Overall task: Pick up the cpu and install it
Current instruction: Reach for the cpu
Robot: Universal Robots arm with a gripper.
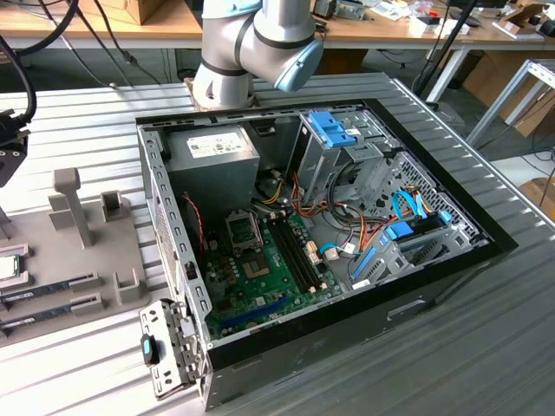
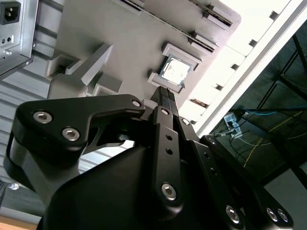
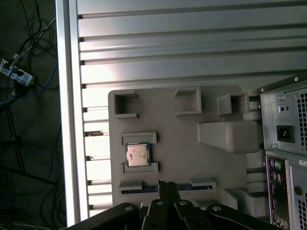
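The cpu (image 3: 137, 155) is a small square chip with a silver top. It lies flat in a framed pocket of the grey holder tray (image 3: 182, 158) on the ribbed table. It also shows in the second wrist view (image 2: 173, 70) and at the exterior view's left edge (image 1: 7, 266). My gripper (image 3: 167, 184) hovers above the tray, apart from the cpu, with its black fingers (image 2: 165, 98) pressed together and nothing between them. The empty metal-framed socket (image 1: 241, 230) sits on the green motherboard inside the open computer case (image 1: 347, 312).
Long memory sticks (image 1: 52, 286) lie in slots of the tray next to the cpu. Grey upright posts (image 1: 74, 204) rise from the tray. The case holds a power supply (image 1: 212, 152), drive cage (image 1: 334, 139) and loose cables (image 1: 347, 234). The table edge (image 3: 67, 120) runs beside the tray.
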